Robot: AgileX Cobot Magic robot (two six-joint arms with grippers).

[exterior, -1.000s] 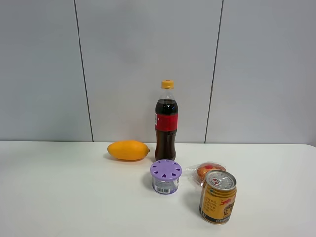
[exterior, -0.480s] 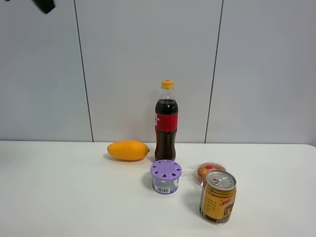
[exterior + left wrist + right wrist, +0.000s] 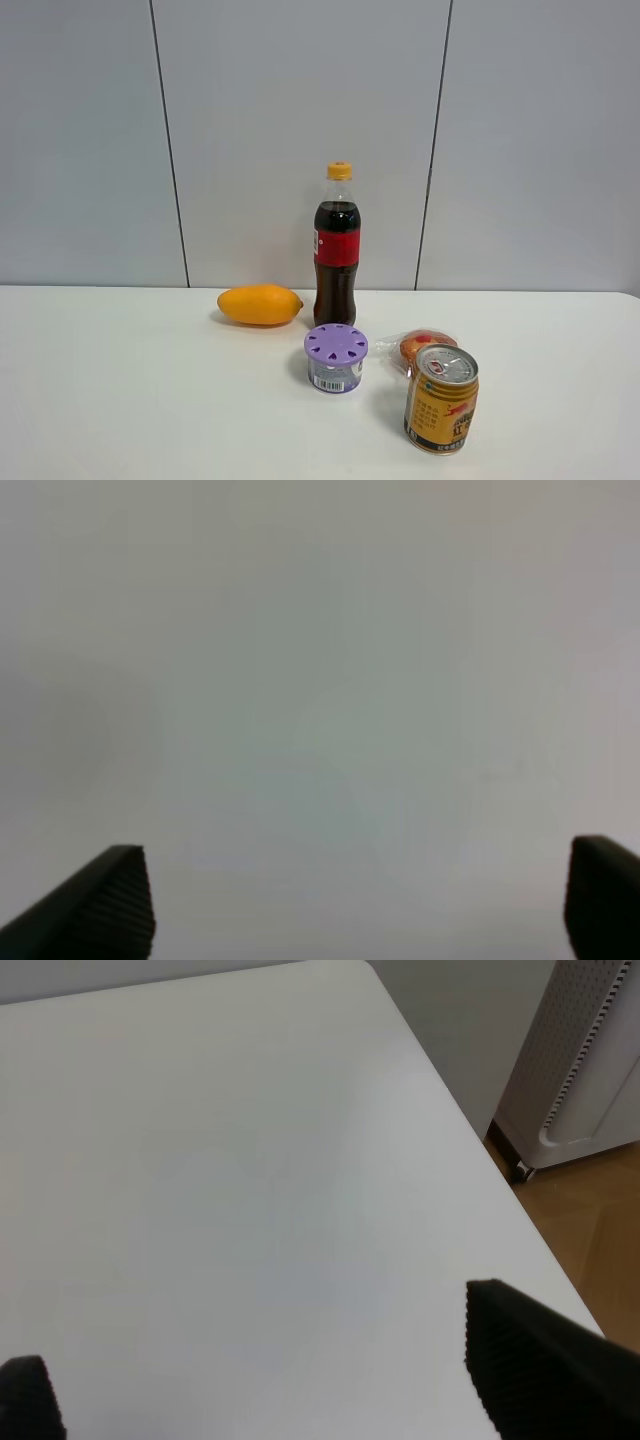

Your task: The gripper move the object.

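Note:
The gold-yellow can [image 3: 441, 399] with a silver pull-tab top stands upright on the white table [image 3: 130, 400] at the front right. No gripper or arm shows in the exterior high view. In the left wrist view my left gripper [image 3: 360, 905] is open, its two black fingertips [image 3: 110, 905] far apart over a blank grey surface. In the right wrist view my right gripper [image 3: 280, 1370] is open above bare white table [image 3: 200, 1160] near its corner. The can shows in neither wrist view.
A purple-lidded round tub [image 3: 336, 357] stands left of the can. A wrapped red-orange snack [image 3: 422, 345] lies just behind the can. A cola bottle [image 3: 337, 244] and a yellow mango [image 3: 259, 304] stand further back. A white perforated unit [image 3: 590, 1060] stands on the floor beyond the table edge.
A black part that showed in the top left corner of the exterior high view half a second ago is gone. The objects on the table have not moved.

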